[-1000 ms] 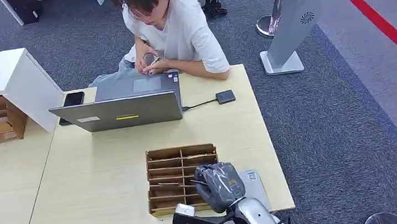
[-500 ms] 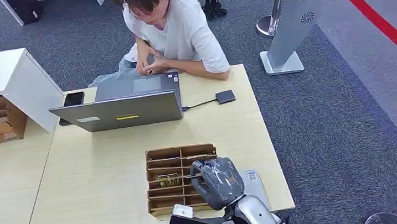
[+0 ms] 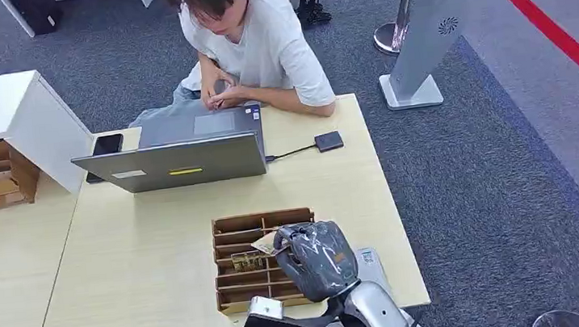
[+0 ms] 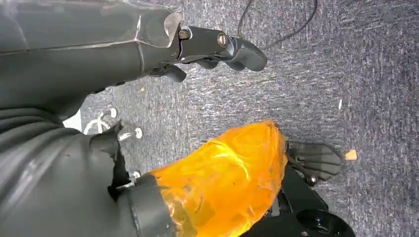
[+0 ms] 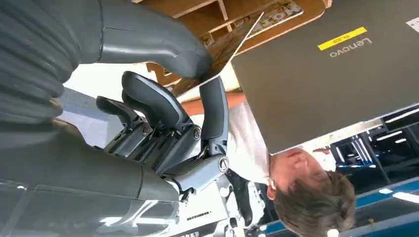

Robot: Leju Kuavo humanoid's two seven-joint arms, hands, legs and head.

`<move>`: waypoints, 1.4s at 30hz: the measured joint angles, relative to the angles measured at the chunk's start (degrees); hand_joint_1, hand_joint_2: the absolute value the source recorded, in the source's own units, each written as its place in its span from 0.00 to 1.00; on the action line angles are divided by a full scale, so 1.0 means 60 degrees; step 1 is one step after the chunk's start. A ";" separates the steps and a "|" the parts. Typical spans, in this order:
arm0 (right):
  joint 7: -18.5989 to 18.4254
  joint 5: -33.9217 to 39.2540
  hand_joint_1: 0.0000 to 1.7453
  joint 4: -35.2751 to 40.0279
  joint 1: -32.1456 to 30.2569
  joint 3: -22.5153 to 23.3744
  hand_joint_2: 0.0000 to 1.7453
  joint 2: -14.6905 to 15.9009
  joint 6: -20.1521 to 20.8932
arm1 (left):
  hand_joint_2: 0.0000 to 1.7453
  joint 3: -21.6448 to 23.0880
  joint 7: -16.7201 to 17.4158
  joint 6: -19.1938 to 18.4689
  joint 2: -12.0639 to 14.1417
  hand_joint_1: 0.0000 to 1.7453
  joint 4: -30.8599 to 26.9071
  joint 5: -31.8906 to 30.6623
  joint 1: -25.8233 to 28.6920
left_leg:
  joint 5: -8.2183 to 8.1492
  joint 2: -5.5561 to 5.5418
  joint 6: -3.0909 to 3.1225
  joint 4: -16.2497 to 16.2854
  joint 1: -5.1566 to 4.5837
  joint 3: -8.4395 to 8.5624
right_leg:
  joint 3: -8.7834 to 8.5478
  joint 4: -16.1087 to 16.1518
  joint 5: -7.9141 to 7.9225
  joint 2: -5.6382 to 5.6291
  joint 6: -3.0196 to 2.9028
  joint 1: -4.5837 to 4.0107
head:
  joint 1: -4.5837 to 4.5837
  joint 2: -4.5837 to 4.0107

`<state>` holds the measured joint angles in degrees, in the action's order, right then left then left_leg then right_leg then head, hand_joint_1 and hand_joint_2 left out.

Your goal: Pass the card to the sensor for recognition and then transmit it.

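One card (image 5: 232, 52), between fingers (image 5: 213, 106).

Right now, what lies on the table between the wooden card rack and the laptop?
Head view: nothing lies there. Between the wooden card rack and the laptop is bare table.

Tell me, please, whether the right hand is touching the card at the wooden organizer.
Touching. In the right wrist view, the right hand pinches the card edge between thumb and a dark finger, just off the wooden organizer.
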<state>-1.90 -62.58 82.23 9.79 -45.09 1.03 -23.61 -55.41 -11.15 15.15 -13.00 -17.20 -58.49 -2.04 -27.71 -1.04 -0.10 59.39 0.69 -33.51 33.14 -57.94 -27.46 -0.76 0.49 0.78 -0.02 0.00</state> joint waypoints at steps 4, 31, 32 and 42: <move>0.0047 -0.0015 1.00 0.0374 -0.0007 -0.0018 1.00 0.0051 -0.0091 | 0.00 0.0000 0.0000 -0.0015 -0.0003 0.00 0.0000 0.0058 0.0016 | 0.0000 0.0000 0.0000 0.0000 0.0000 0.0000 | 0.0000 0.0000 0.0000 0.0000 0.0000 0.0000 | 0.0000 0.0000; 0.0339 0.0044 1.00 0.1832 -0.0028 -0.0113 1.00 0.0346 -0.0619 | 0.00 0.0000 -0.0033 -0.0055 -0.0055 0.00 -0.0004 0.0204 0.0153 | 0.0000 0.0000 0.0000 0.0000 0.0000 0.0000 | 0.0000 0.0000 0.0000 0.0000 0.0000 0.0000 | 0.0004 0.0000; 0.0357 0.0073 1.00 0.1905 -0.0026 -0.0117 1.00 0.0346 -0.0667 | 0.00 0.0000 -0.0047 -0.0055 -0.0055 0.00 -0.0004 0.0219 0.0154 | 0.0000 0.0000 0.0000 0.0000 0.0000 0.0000 | 0.0000 0.0000 0.0000 0.0000 0.0000 0.0000 | 0.0000 0.0000; 0.0386 -0.0011 1.00 0.2080 0.0175 -0.0146 1.00 0.0342 -0.0714 | 0.00 0.0004 -0.0109 -0.0062 -0.0051 0.00 -0.0004 0.0208 0.0149 | 0.0000 0.0000 0.0000 0.0000 0.0000 0.0000 | -0.0001 0.0000 0.0000 0.0000 0.0000 0.0000 | 0.0004 0.0000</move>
<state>0.41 -62.64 94.71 10.83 -45.97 3.08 -27.89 -55.39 -11.80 14.78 -13.31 -17.22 -57.24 -1.15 -27.71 -1.04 -0.10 59.39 0.69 -33.51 33.13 -57.94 -27.45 -0.76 0.49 0.78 0.00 0.00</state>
